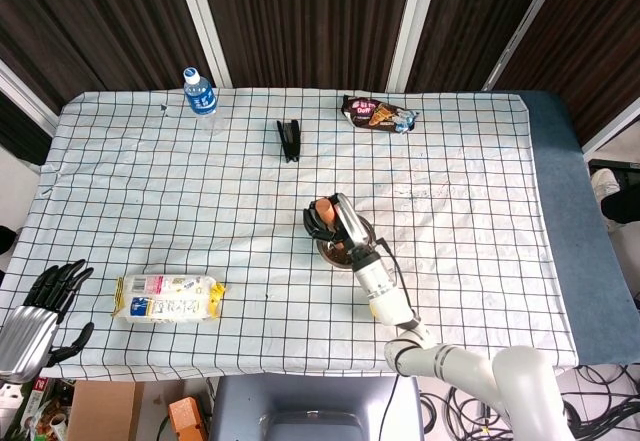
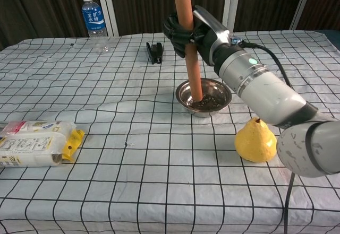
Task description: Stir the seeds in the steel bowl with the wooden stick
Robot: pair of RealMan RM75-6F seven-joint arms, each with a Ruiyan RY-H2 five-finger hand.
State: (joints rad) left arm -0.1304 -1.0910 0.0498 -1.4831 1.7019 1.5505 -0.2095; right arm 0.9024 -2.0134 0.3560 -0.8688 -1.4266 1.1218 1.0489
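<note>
Little legible text. Water bottle (image 2: 94, 20) at far-left of the table (image 2: 133, 181): blue label with white characters, too small to read. Snack packet (image 1: 378, 114), right of the bottle along the far edge: lettering looks like "Duff", uncertain. White packet (image 2: 34, 143) near the front-left edge: small print, unreadable.
</note>
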